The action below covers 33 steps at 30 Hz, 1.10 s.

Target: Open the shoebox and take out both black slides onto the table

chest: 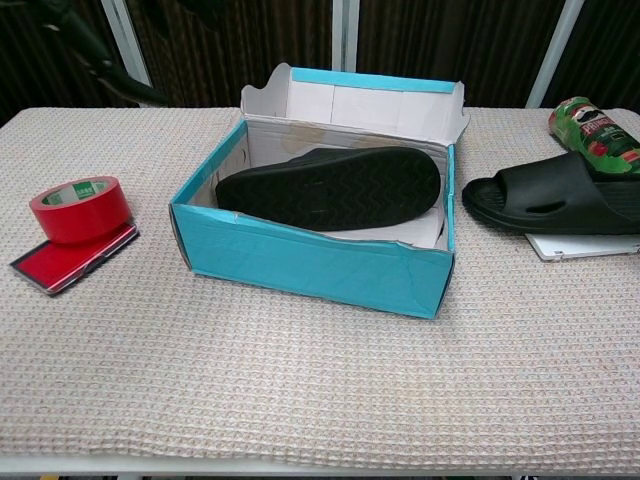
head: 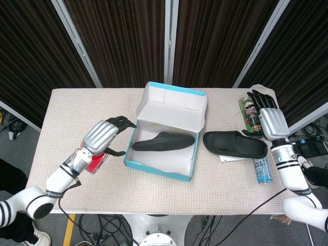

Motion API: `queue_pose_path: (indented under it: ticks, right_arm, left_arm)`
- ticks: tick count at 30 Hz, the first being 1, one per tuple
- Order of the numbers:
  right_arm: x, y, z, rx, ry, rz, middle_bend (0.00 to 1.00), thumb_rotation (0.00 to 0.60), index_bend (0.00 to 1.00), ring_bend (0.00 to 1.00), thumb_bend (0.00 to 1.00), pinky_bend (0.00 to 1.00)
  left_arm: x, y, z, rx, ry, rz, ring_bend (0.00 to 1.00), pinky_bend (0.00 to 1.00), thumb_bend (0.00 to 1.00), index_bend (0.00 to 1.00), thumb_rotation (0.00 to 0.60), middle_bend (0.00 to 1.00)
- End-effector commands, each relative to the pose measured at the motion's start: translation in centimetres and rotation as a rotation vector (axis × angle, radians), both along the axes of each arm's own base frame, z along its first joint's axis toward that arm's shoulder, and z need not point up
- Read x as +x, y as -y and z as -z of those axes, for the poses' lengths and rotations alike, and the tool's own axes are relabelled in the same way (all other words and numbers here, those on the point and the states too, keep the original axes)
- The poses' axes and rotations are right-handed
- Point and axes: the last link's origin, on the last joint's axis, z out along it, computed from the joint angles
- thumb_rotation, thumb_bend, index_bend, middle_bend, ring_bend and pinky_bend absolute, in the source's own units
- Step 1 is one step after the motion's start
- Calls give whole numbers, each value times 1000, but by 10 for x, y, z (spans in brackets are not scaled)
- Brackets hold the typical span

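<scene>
The teal shoebox (head: 160, 166) stands open mid-table with its lid flap upright at the back. One black slide (head: 164, 141) lies inside it, sole up in the chest view (chest: 330, 187). The other black slide (head: 234, 144) lies on the table right of the box, its heel resting on a white flat case (chest: 580, 245). My right hand (head: 270, 122) hovers open just beyond that slide's heel, not touching it. Over by the box's left wall my left hand (head: 105, 136) hangs with fingers apart, holding nothing.
A red tape roll (chest: 80, 208) on a red and black pad (chest: 60, 262) sits at the left, partly hidden under my left arm in the head view. A green can (head: 247, 110) lies at the far right. A blue bottle (head: 263, 169) lies near the right edge.
</scene>
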Motion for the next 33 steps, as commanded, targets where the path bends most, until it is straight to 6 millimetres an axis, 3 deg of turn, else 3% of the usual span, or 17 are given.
queue_pose_path:
  ticks: [1,7,11,25,33]
  right_arm:
    - [-4,-5,-10,-20,25,-4,0,600,0,0,0,0]
    - [-15,-8,-13,-12,19,20,0,600,0,0,0,0]
    - [-19,-10,-15,-15,23,22,0,600,0,0,0,0]
    - [-25,-11,-15,-17,37,22,0,600,0,0,0,0]
    - [-28,-13,-17,-24,40,30,0,600,0,0,0,0]
  left_arm:
    - [38,-11,39,-60,-49,32,197,359,67,261,600,274]
    - [57,-23,93,-65,-135,-32,198,366,68,223,600,264]
    - [59,-26,112,-43,-203,-76,198,372,68,205,600,248]
    - [51,-37,145,31,-319,-197,226,389,68,207,600,252]
    - [45,-38,160,24,-315,-209,359,515,103,291,600,380]
